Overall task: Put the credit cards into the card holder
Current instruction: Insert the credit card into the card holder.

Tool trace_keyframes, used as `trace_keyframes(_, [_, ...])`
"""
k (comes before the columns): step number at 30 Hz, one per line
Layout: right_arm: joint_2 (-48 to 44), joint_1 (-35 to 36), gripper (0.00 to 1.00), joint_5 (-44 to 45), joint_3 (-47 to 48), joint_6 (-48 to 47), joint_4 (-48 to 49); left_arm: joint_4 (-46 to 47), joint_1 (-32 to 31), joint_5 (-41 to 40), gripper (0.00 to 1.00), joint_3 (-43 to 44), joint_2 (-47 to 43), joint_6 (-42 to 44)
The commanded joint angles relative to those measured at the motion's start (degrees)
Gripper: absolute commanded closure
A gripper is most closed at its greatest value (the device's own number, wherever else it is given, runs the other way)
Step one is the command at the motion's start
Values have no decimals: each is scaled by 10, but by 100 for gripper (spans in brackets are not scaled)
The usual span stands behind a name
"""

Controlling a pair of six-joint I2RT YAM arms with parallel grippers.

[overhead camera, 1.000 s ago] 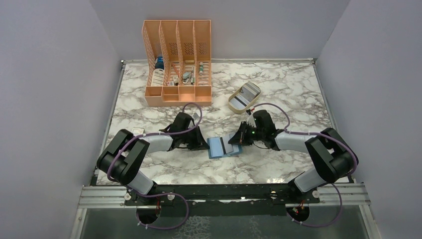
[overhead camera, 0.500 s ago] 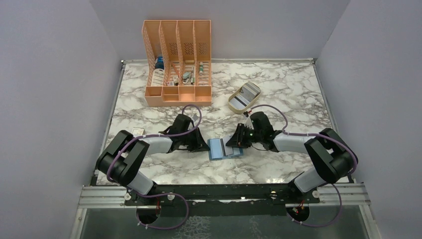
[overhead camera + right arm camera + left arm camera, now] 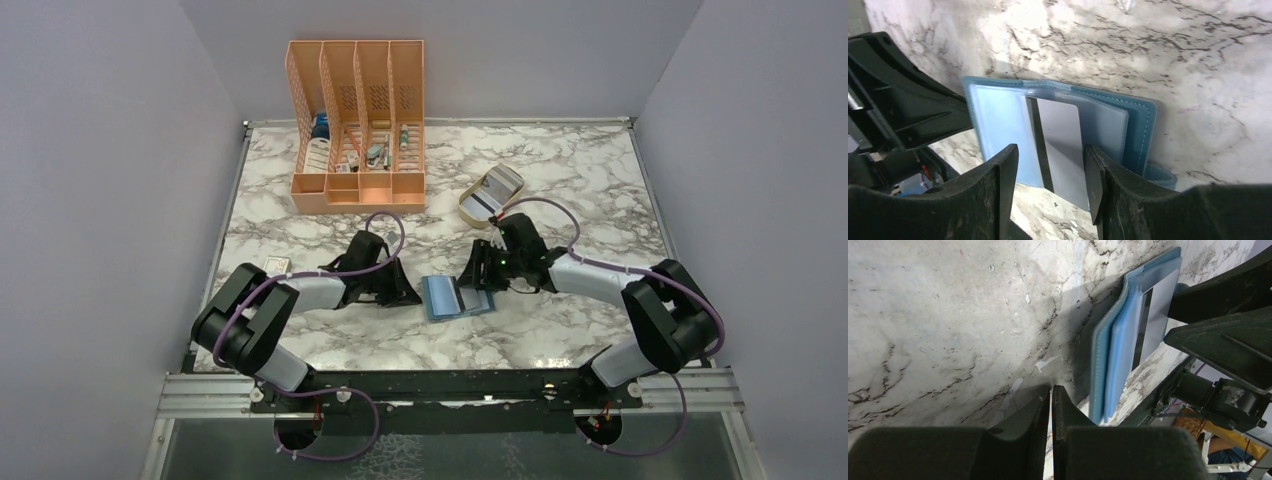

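Note:
The teal-blue card holder lies open on the marble between both arms, also seen in the left wrist view and the right wrist view. A grey credit card with a dark stripe sits partly tucked in a slot on its right half, its right side sticking out. My right gripper is open, its fingers straddling the card's free end without gripping it. My left gripper is shut and empty, its tips on the table just left of the holder.
A beige oval tray at the back right holds more cards. An orange slotted file rack stands at the far left-centre. A small white-and-red box lies by the left arm.
My right gripper has opened from shut and let go of the grey card, drawing back a little towards the far side. The card stays in the holder. The left gripper has not moved.

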Motion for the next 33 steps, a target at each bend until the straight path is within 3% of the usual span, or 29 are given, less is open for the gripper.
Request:
trace_keyframes(1, [-14, 3, 48, 41, 22, -26, -58, -7, -4, 0, 90, -13, -5, 5])
trace_keyframes(33, [-8, 34, 71, 17, -8, 38, 0, 39, -27, 21, 90, -35, -14, -50])
